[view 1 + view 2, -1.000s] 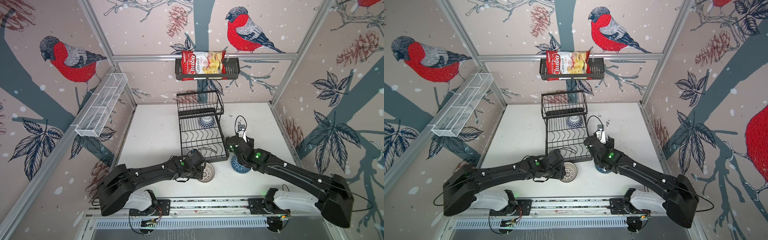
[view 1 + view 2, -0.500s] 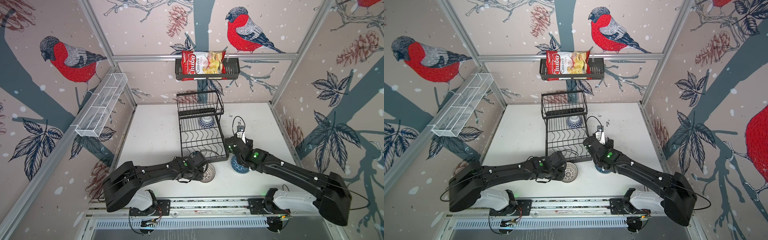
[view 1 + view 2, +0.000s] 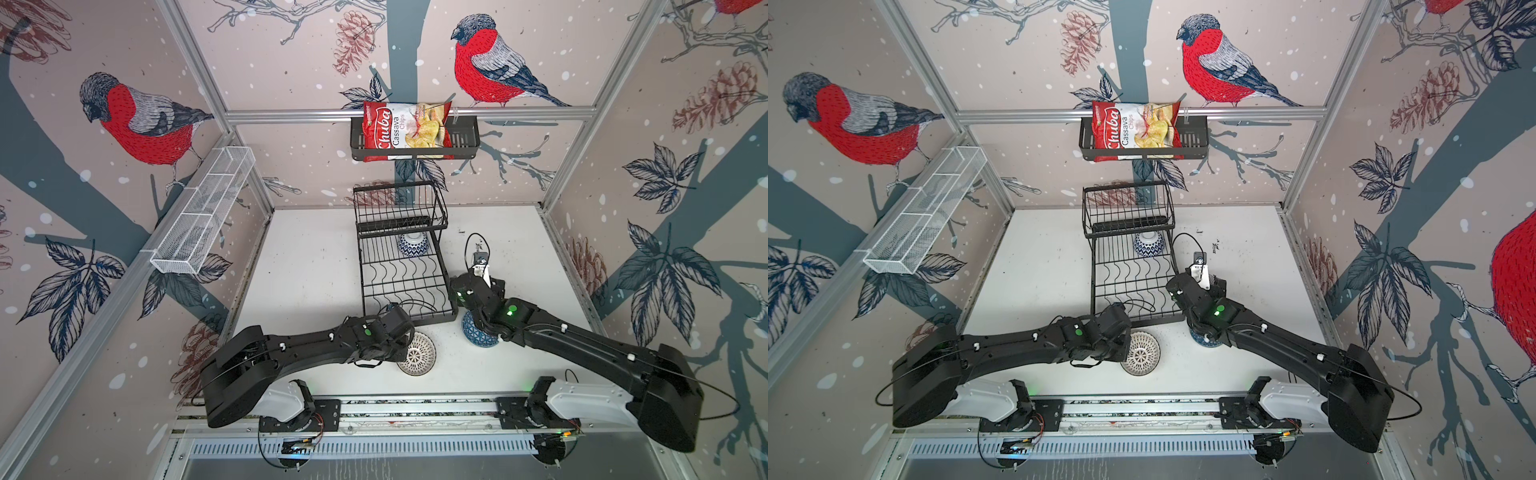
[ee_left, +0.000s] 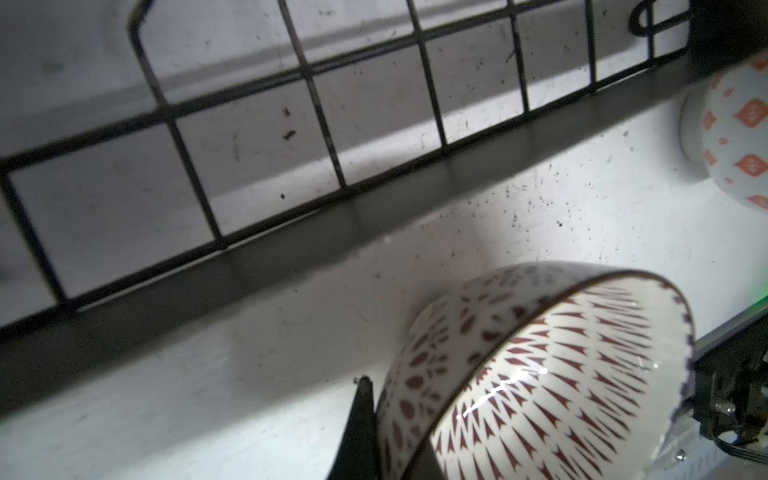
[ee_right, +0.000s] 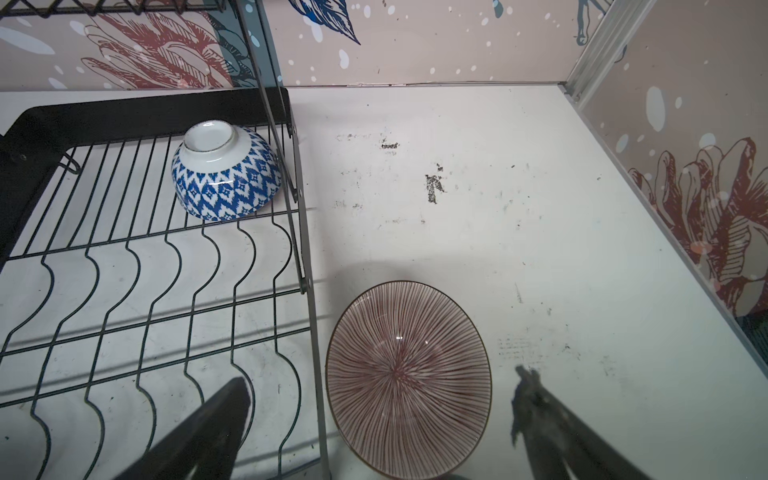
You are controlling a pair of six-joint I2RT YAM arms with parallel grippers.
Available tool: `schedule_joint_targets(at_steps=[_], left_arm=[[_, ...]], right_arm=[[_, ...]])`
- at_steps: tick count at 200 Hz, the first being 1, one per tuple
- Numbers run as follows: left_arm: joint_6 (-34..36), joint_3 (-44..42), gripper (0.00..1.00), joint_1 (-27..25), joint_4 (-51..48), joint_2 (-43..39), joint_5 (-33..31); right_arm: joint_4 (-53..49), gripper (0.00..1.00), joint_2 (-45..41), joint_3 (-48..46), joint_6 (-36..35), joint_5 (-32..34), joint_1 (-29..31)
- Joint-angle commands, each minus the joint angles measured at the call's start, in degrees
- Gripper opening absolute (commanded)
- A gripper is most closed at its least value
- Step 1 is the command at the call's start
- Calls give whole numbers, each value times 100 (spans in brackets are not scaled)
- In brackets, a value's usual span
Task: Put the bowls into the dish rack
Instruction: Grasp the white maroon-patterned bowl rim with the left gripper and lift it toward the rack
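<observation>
Presently, dish rack (image 5: 124, 114), two blue bowls (image 5: 226, 174) (one overturned), basket (image 3: 463, 137), chip bag (image 3: 405, 131).

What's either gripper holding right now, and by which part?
The left gripper pinches the maroon-patterned bowl by its rim. The right gripper is open, holding nothing.

Glossy glazed bowl (image 4: 561, 374); matt wire rack (image 4: 291, 245)
</observation>
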Motion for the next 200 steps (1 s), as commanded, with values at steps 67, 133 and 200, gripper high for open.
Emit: schedule_joint_targets(at_steps=[67, 133, 200], left_arm=[[411, -539, 0, -59, 392, -1895, -557], [841, -787, 0, 1379, 1226, -2893, 210], [1266, -526, 0, 2863, 2337, -1946, 1898]], right_arm=[[461, 99, 203, 423, -564, -1118, -356], [613, 100, -149, 558, -945, -2401, -697], [951, 100, -399, 412, -1263, -3403, -761]])
